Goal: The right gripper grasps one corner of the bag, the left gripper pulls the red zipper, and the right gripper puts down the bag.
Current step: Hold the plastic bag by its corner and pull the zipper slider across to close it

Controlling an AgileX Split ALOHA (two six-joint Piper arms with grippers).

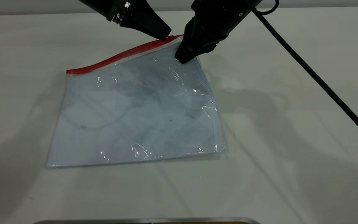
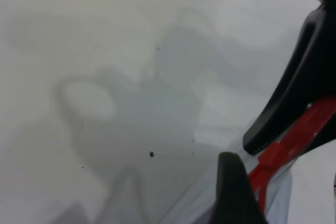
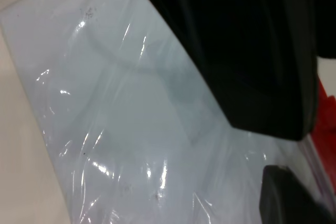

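Lying flat on the white table (image 1: 291,124), the clear plastic bag (image 1: 135,115) has its far corner (image 1: 187,51) pinched by the black right gripper (image 1: 183,59); the black left gripper (image 1: 165,35) is closing on the thin red zipper (image 1: 120,56) beside it.

A: Non-task stuff, go. What's there?

B: White table (image 1: 291,161), fills nearly the whole exterior view. Soft grey shadows fall across it.

A: Marks?

B: A few tiny dark specks (image 2: 151,154) on the surface, seen from the left wrist.

A: Anything else?

B: Black braided cable (image 1: 315,77) runs diagonally over the table's right side, out the right edge.

A: Near edge?

B: Strip of a metallic rim (image 1: 148,220) along the bottom. Can't tell what it belongs to.
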